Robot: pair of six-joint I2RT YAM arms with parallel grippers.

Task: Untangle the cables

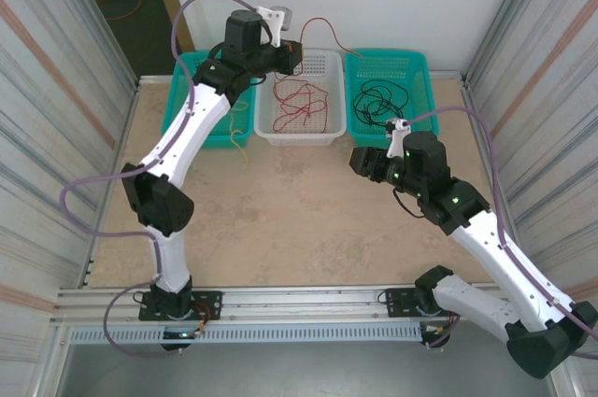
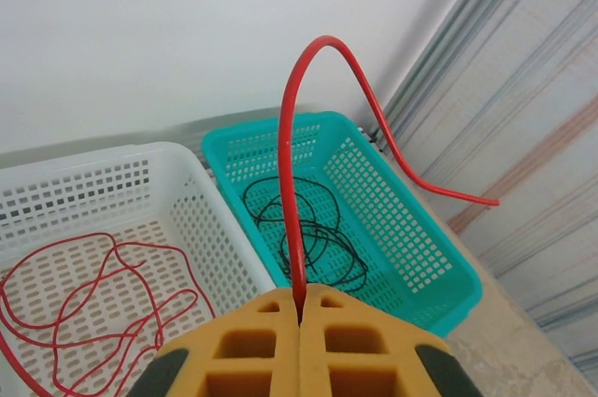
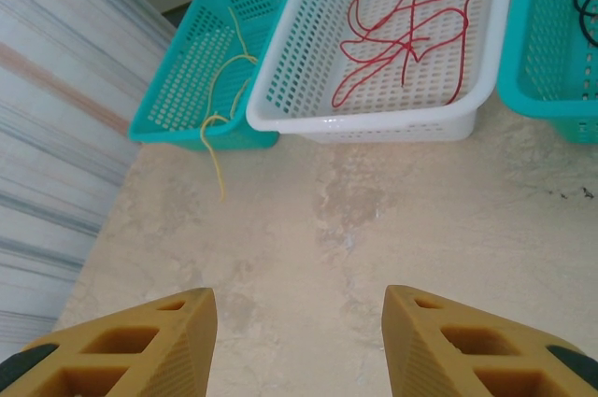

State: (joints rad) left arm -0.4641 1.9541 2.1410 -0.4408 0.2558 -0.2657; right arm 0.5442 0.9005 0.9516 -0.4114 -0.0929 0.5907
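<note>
Pinching a red cable (image 2: 290, 135) between its closed fingers, the left end effector (image 2: 299, 308) hangs over the back rim of the white basket (image 1: 304, 137). The cable rises from the pads, arcs over and bends toward the right-hand teal basket (image 1: 418, 65), which stands just right of the white basket and holds the black cables (image 1: 381, 103). More loose red cables (image 3: 402, 33) lie coiled inside the white basket. In the left-hand teal basket (image 1: 182, 89), just left of the white one, lies a pale yellow cable (image 3: 229, 89), one end drooping over the front wall onto the tabletop (image 1: 280, 219). The right end effector (image 3: 299, 308) hovers over bare tabletop in front of the white basket, fingers apart and gripping nothing.
</note>
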